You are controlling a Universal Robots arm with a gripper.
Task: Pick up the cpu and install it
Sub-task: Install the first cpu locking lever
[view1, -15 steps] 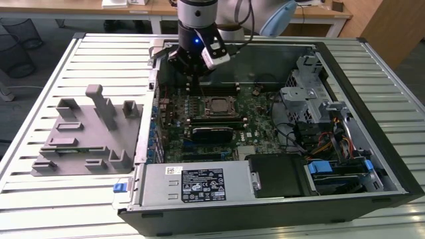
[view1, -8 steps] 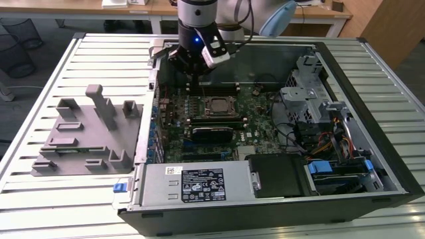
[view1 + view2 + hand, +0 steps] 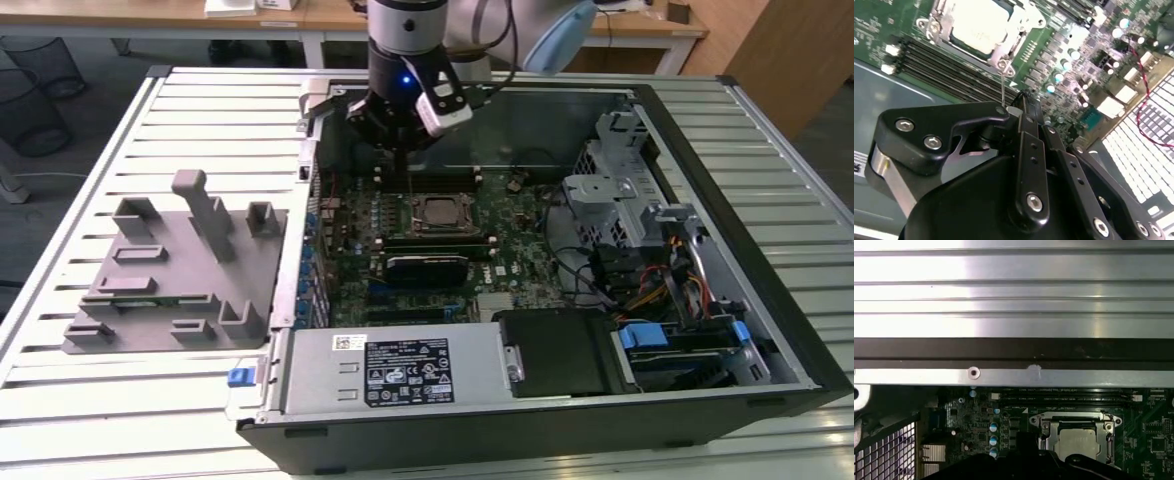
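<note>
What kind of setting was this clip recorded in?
Probably a robotics lab or test workshop: an opened desktop computer case lies on a slatted metal table, a grey fixture block sits beside it, and wooden desks stand behind.

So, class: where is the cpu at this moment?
The cpu sits in the motherboard socket inside the open computer case, near the middle of the exterior view, just below the claw and beside the memory slots.
</note>
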